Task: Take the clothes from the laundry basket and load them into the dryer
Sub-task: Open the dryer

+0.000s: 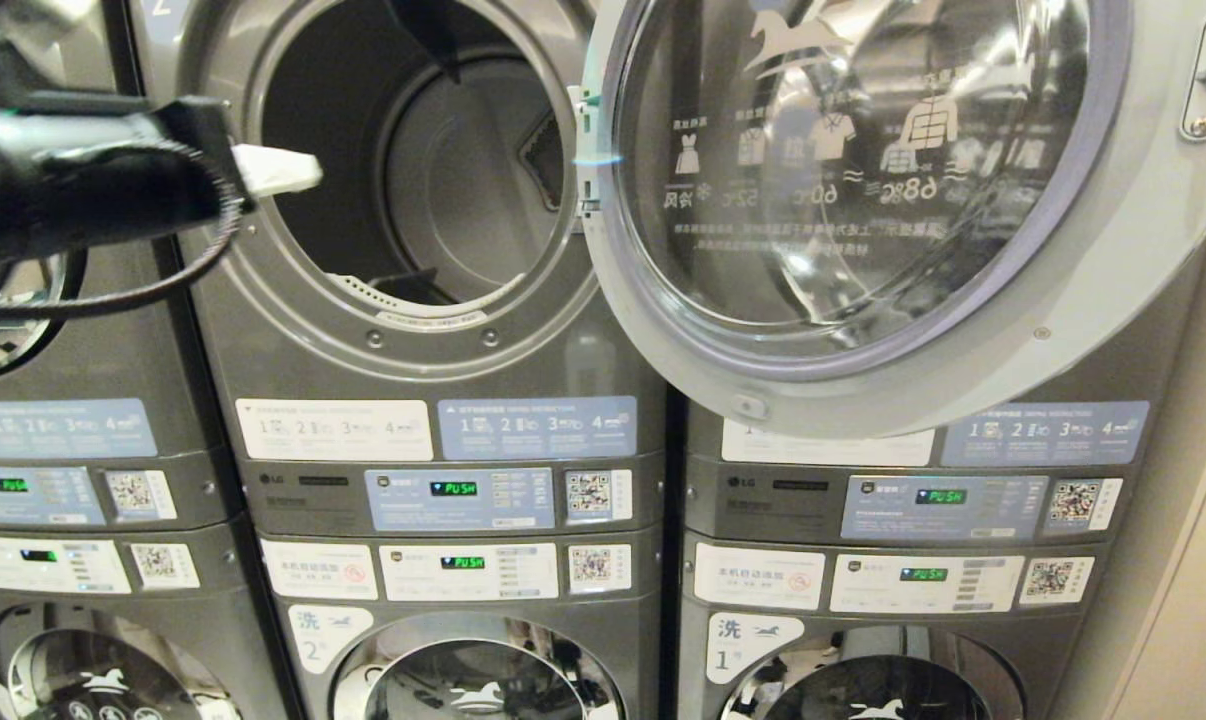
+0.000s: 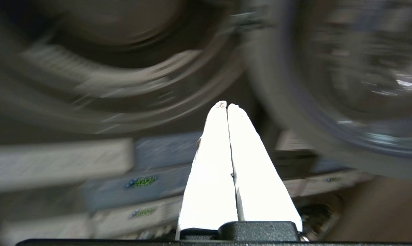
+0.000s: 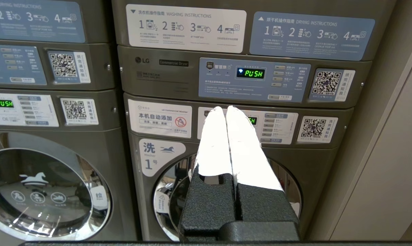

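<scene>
Left gripper [image 1: 308,170] up at the left rim of the open dryer [image 1: 263,330] drum, white fingers [image 2: 219,164] pressed together, nothing in them. No clothing visible inside the drum. Round glass door [image 1: 863,200] swung wide right. Right gripper [image 3: 226,109] parked lower down facing washer 1 [image 3: 158,191], jaws closed too, empty.

The dryer panel [image 3: 240,80] carries "LG", "Commercial Dryer" and a green display [image 3: 250,73] reading "PUSH". Above it, a white label [image 3: 186,30] says "WASHING INSTRUCTIONS" and a blue label [image 3: 312,36] "DRYING INSTRUCTIONS", each with steps 1 to 4. The washer badge [image 3: 160,155] reads "洗", "Washer", "1号". The neighbouring badge [image 1: 328,635] shows "洗 2". QR codes [image 3: 326,83] stand beside the panels.
</scene>
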You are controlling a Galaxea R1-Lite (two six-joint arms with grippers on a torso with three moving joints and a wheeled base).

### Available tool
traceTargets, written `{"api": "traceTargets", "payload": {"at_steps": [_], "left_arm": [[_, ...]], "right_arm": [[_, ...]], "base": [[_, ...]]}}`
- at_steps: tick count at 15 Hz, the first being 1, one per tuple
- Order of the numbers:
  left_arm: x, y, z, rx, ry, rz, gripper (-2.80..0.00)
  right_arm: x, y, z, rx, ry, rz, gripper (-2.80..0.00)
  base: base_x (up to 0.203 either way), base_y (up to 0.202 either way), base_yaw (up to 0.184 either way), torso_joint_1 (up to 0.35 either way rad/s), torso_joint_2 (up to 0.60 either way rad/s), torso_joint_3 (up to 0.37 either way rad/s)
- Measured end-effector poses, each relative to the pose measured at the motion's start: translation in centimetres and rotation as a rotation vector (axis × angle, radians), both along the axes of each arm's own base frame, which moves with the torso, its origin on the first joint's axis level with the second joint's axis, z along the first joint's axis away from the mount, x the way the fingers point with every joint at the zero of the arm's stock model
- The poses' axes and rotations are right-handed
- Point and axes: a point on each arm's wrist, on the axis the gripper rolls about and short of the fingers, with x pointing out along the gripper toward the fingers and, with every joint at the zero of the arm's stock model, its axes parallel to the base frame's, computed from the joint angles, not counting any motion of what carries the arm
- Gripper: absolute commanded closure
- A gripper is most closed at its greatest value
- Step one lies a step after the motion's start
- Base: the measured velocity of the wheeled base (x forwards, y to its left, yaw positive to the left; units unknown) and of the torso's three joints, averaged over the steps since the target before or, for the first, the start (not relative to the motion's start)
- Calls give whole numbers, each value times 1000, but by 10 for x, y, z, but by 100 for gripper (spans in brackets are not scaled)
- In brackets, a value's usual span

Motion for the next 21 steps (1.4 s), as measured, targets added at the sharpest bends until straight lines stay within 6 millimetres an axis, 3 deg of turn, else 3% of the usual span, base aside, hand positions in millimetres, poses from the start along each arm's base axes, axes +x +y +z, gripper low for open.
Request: {"api": "traceTargets", "payload": {"at_steps": [2, 3, 6, 10, 16, 21], "left_arm": [[-40, 43, -37, -11, 71, 186, 0], [-61, 51, -60, -9, 89, 238, 0], [-122, 56, -141, 59, 115, 293, 0], [-192, 49, -215, 146, 11, 268, 0], [-242, 48, -249, 148, -134, 284, 0], [-256, 50, -260, 76, -188, 365, 0]], "right_arm": [[0, 0, 0, 0, 0, 0, 0], [0, 0, 0, 1, 0, 0, 0], [0, 0, 0, 7, 0, 0, 0], [0, 0, 0, 7, 0, 0, 0], [0, 0, 0, 5, 0, 0, 0], [0, 0, 0, 6, 0, 0, 0]], "base": [[0, 0, 0, 0, 0, 0], [0, 0, 0, 0, 0, 0], [0, 0, 0, 0, 0, 0], [0, 0, 0, 0, 0, 0], [0, 0, 0, 0, 0, 0], [0, 0, 0, 0, 0, 0]]}}
